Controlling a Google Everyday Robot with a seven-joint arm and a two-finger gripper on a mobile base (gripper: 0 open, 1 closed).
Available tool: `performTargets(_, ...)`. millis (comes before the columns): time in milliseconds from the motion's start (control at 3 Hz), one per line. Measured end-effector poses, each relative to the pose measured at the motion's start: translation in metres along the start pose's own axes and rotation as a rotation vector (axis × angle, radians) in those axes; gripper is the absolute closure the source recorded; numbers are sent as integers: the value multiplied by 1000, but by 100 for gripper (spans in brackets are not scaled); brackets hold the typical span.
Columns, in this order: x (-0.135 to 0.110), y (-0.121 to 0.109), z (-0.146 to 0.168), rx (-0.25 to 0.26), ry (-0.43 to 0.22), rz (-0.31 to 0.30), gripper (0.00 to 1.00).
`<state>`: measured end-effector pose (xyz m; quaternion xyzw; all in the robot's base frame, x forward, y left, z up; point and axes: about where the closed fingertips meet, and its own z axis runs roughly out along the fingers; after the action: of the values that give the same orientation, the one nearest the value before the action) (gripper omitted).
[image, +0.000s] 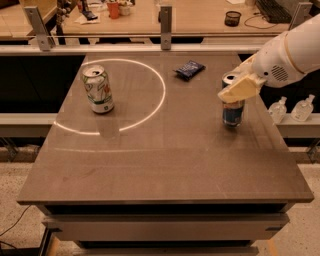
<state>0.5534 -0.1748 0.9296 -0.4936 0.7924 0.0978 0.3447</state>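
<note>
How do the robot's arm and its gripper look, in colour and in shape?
The arm is white, thick and rounded, with a small dotted grille near the wrist. The gripper, at the right side of the table on the blue can, has pale beige, wedge-shaped fingers. No cables show.

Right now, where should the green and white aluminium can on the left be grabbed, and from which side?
I'd take the green and white aluminium can around its mid-wall, coming in level from the front: it stands upright, a plain round cylinder, its side wall facing the camera. The gripper sits far right, fingers clamped on the top of the dark blue can.
</note>
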Motion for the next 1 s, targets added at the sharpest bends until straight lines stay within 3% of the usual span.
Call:
performTargets(667, 9, -92, 9, 83, -2, 249, 100)
performTargets(1000, -5, -124, 18, 107, -47, 314, 100)
